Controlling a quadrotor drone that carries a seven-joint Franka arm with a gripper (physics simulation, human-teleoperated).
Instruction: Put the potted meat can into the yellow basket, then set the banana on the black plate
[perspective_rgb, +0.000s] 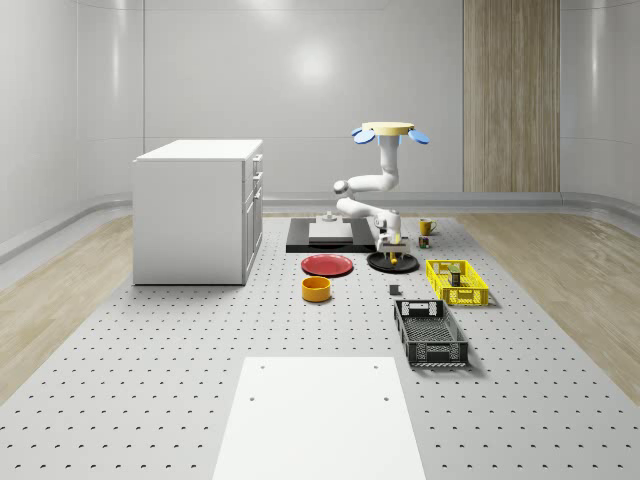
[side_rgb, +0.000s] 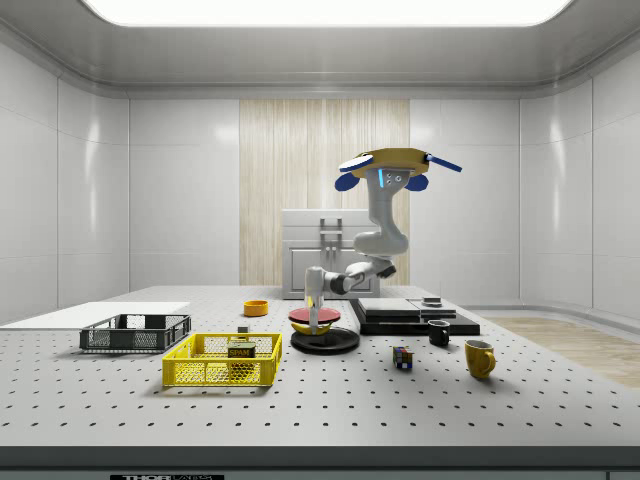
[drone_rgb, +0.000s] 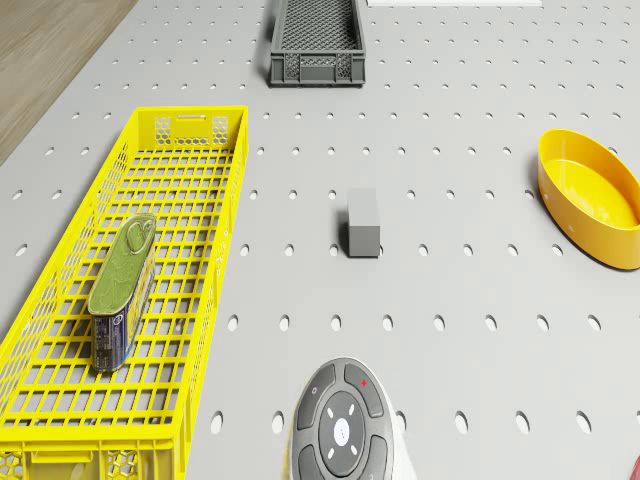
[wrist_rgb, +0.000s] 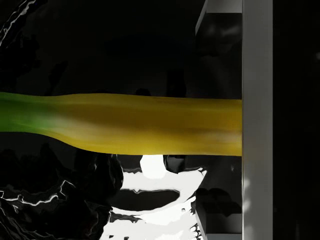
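Note:
The drone (perspective_rgb: 387, 130) hovers behind the black plate (perspective_rgb: 378, 264), its arm bent down towards it. My gripper (perspective_rgb: 391, 248) hangs just above the plate (side_rgb: 345, 343), shut on the banana (side_rgb: 320, 326), whose lower end is at the plate's surface. In the wrist view the banana (wrist_rgb: 140, 125) runs across close up, with a finger (wrist_rgb: 257, 60) in front of one end. The potted meat can (drone_rgb: 125, 290) stands upright inside the yellow basket (drone_rgb: 225, 230). That basket (perspective_rgb: 457, 283) stands on the whole-scene view's right of the plate.
A dark grey basket (perspective_rgb: 430, 333) sits in front of the yellow one, a small grey block (drone_rgb: 363, 222) between them. A red plate (perspective_rgb: 328, 265) and an orange bowl (perspective_rgb: 317, 289) lie left of the black plate. Behind are a black slab (perspective_rgb: 300, 240) and a yellow mug (perspective_rgb: 426, 227); a white cabinet (perspective_rgb: 198, 210) stands to the left.

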